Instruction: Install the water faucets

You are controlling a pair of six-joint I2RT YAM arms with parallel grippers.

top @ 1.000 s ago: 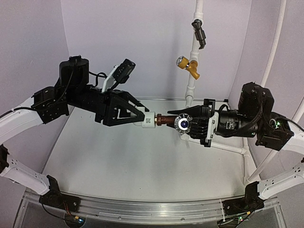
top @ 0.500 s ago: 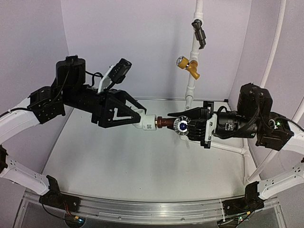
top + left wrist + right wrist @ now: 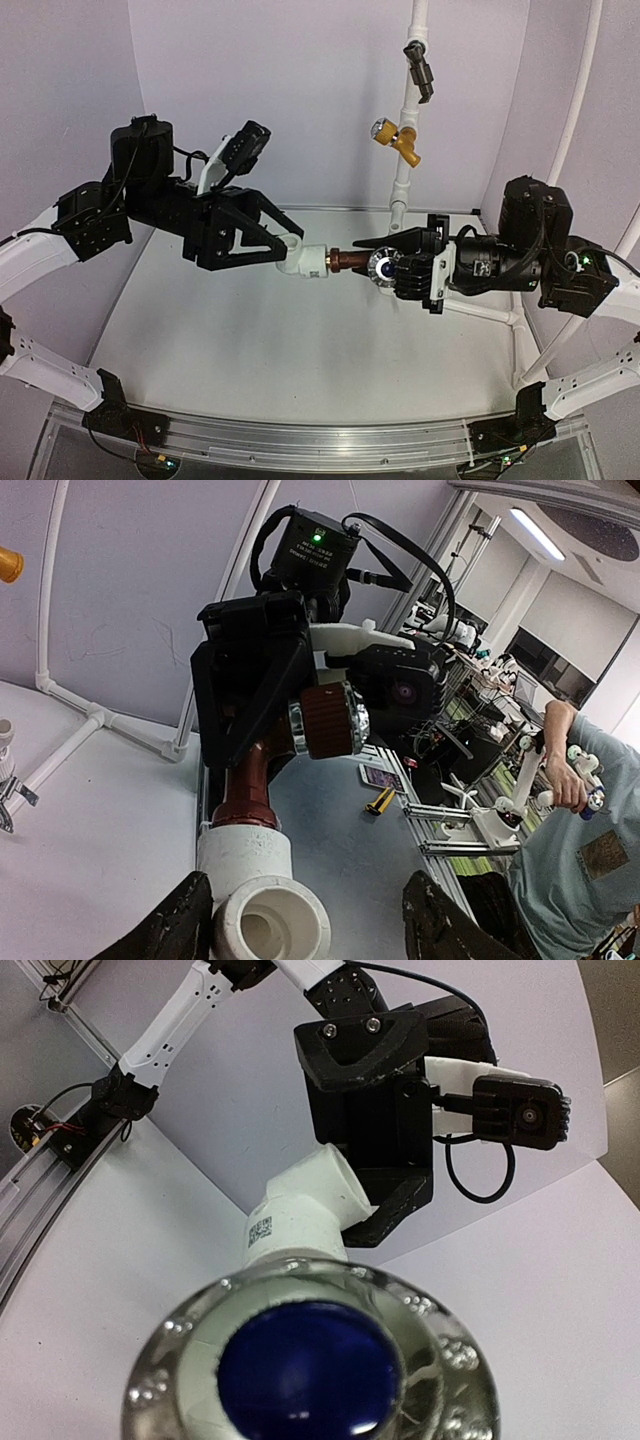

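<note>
From above, the left claw has drawn back from where it was a second ago and its jaws have spread. Then they were closed on the white elbow fitting; now they stand open around its free end, and whether either finger touches it cannot be told from here. The right claw has hardly shifted. It is closed on the faucet at the blue-centred knob, holding it level above the bench. The elbow sits on the stem end, between the two claws.

In the left wrist view, the left claw's fingers are cut off by the bottom edge. The elbow sits close against the left-hand one, with a wide gap to the other. Past the elbow the brown faucet body runs up into the right claw, whose black finger covers part of it.

In the right wrist view, the knob fills the foreground, blurred and cut off at the bottom, and hides the right claw's own fingers. Beyond it the elbow's open mouth points at the left claw, whose lower finger lies just beside it.
</note>
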